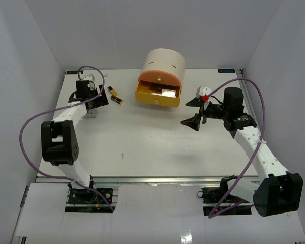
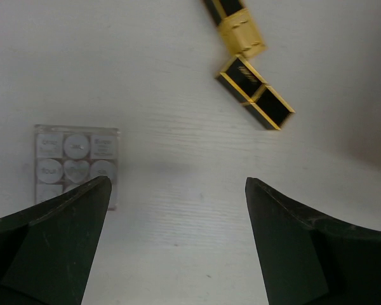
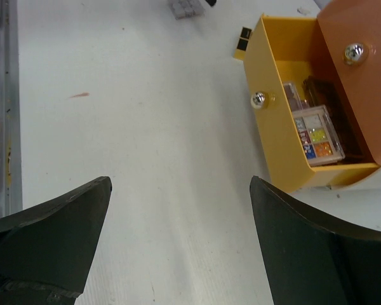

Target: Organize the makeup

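Your left gripper (image 2: 178, 184) spread wide beside a clear plastic nine-pan palette (image 2: 76, 159) and two black-and-gold lipstick tubes (image 2: 254, 92), gold lettering unreadable, your right gripper (image 3: 181, 181) equally wide, a bright-panned rectangular palette (image 3: 317, 135) lying in the pulled-out yellow drawer (image 3: 267, 127)

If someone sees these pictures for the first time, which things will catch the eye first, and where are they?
First, the cream drawer unit at the far middle of the table, its yellow drawer pulled out with palettes lying inside. Then two black-and-gold lipstick tubes on the far left, just ahead of the open left gripper, with a clear palette beside it.
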You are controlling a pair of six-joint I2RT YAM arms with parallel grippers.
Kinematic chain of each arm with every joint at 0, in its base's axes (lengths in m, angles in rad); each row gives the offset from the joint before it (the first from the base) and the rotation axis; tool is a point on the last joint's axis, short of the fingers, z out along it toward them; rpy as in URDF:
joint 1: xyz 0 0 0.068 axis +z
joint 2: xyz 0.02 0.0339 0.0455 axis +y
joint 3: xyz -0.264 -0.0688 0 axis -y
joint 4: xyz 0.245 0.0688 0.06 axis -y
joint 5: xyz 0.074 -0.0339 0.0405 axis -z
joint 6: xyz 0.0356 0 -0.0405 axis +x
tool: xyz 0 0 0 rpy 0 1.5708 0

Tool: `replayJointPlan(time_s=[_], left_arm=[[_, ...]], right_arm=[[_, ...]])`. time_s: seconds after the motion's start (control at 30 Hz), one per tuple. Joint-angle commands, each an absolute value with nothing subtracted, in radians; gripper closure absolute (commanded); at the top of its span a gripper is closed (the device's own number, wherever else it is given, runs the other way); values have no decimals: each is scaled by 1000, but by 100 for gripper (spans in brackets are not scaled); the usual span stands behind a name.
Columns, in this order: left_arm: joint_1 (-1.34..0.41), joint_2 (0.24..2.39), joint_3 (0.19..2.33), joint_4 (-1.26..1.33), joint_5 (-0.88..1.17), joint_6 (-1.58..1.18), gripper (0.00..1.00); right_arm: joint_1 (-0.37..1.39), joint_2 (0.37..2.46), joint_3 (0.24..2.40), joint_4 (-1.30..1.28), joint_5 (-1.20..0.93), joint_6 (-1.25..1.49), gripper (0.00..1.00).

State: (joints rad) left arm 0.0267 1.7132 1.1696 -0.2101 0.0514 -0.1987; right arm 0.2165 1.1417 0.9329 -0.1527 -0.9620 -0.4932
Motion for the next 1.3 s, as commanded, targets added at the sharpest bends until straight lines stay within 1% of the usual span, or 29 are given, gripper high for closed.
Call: replayJointPlan(time_s=[0.0,0.37,0.5,0.6,0.67,0.7,0.77,0.8,0.87,0.97,1.0,1.13,1.2,1.27], left_arm=[[73,1821,1221,-281,-106,-132,2],[113,1922,1257,-264,-166,-64,2],[124,1971,1269,-270,-132,-57,2],[125,1984,1272,-272,-77,-54,5],[124,1988,1273,-274,-42,-51,13],[124,1985,1274,-276,-32,-54,22],[124,1976,1278,-279,-18,-63,44],[124,1971,1278,-279,-9,-73,50],[124,1934,1275,-278,2,-94,70],[121,1872,1272,-275,79,-128,84],[120,1836,1269,-271,105,-151,88],[76,1663,1246,-227,250,-259,87],[18,1579,1241,-200,317,-320,86],[-102,1535,1248,-171,316,-350,85]], right_arm=[[212,1091,928,-100,-1067,-462,4],[209,1114,923,-117,-1074,-480,4],[209,1120,920,-117,-1069,-483,4],[207,1125,920,-117,-1068,-485,4],[208,1132,919,-117,-1065,-485,4],[208,1134,918,-117,-1065,-486,4],[207,1137,917,-117,-1065,-488,4],[207,1138,917,-118,-1063,-488,4],[207,1140,917,-117,-1065,-488,4],[206,1138,917,-117,-1062,-487,4],[204,1138,916,-117,-1061,-488,4],[201,1139,916,-117,-1061,-489,4],[199,1143,914,-115,-1058,-489,4],[199,1145,914,-118,-1056,-490,4]])
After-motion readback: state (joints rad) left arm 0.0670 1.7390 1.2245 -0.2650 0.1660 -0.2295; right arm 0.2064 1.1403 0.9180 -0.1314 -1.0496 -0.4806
